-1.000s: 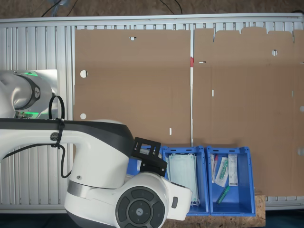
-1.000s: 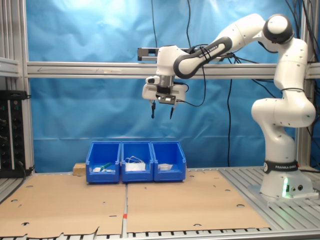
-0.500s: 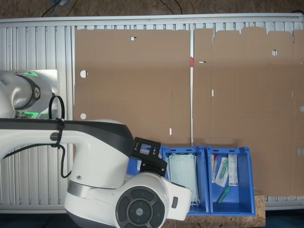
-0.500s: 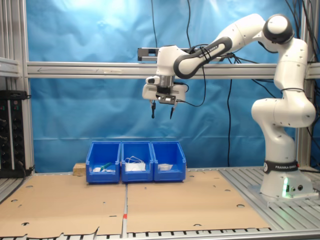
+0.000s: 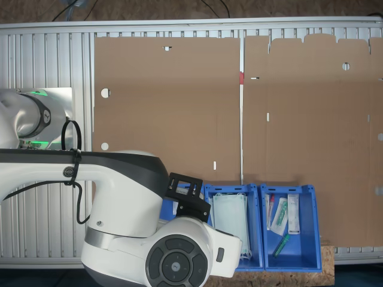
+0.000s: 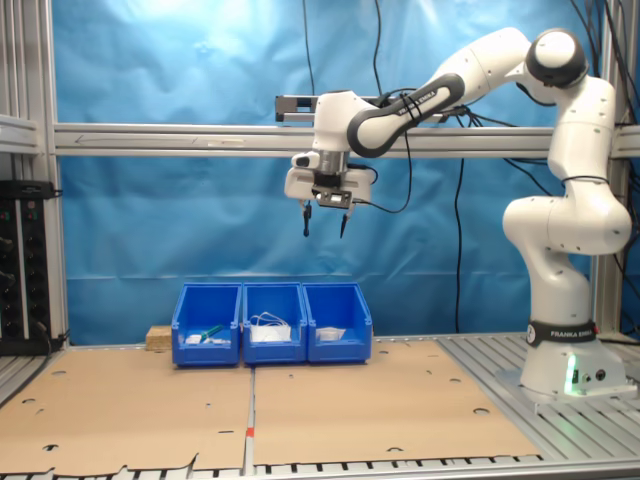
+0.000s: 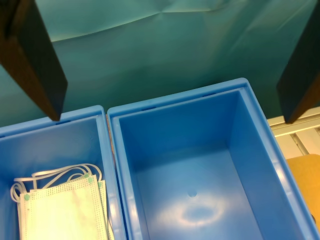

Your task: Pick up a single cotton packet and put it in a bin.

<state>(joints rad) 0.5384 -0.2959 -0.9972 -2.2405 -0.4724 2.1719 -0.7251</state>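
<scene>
Jaws spread wide and holding nothing, our gripper hangs unmoved since a second ago, high above three blue bins, over the bin beside the masks, which holds some white packets.

Glossy blue plastic bin; matt brown cardboard sheets

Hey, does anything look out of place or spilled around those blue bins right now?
Nothing stands out. The three blue bins sit side by side in a straight row, the face masks lie inside theirs, and nothing has spilled onto the cardboard. The gripper hangs open above them, holding nothing.
</scene>
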